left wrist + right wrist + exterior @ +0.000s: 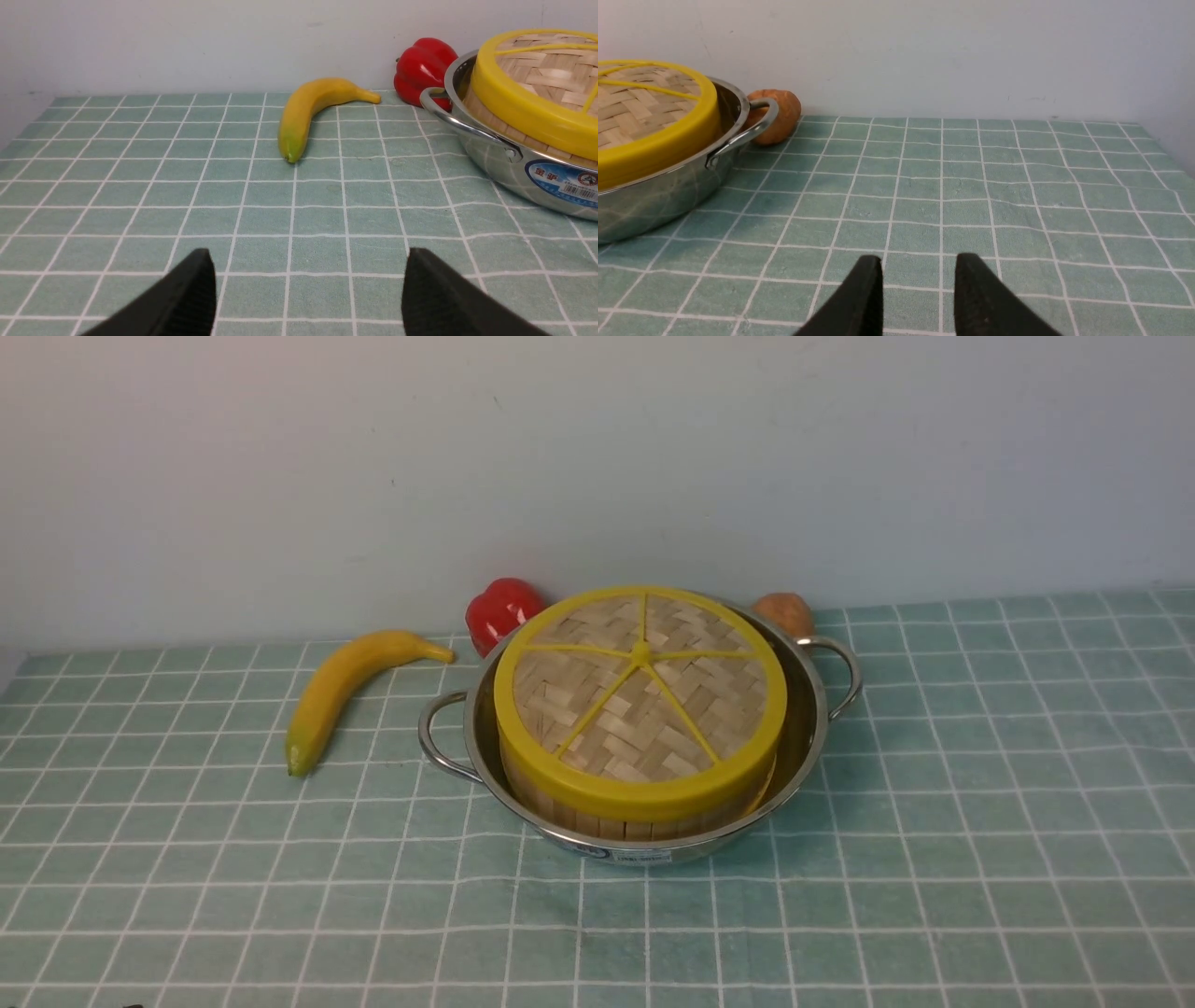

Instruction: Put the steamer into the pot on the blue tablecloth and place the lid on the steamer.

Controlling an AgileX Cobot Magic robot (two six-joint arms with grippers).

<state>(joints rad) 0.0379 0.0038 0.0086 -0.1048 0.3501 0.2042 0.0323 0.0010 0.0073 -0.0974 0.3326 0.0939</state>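
Note:
The shiny pot [815, 709] stands on the blue tablecloth [980, 821] at mid table. The steamer [635, 823] sits inside it, only its strip sides showing. The woven lid [640, 691] with yellow rim and spokes lies on top of the steamer and hides the dumplings. Neither gripper shows in the front view. My left gripper [308, 254] is open and empty, low over the cloth, to the left of the pot [514, 177] and apart from it. My right gripper [919, 259] is open with a narrower gap, empty, to the right of the pot [658, 196].
A yellow banana [341, 686] lies left of the pot. A red bell pepper [499, 609] and a brown potato [784, 613] sit behind the pot by the wall. Bare cloth stretches in front of and on both sides of the pot.

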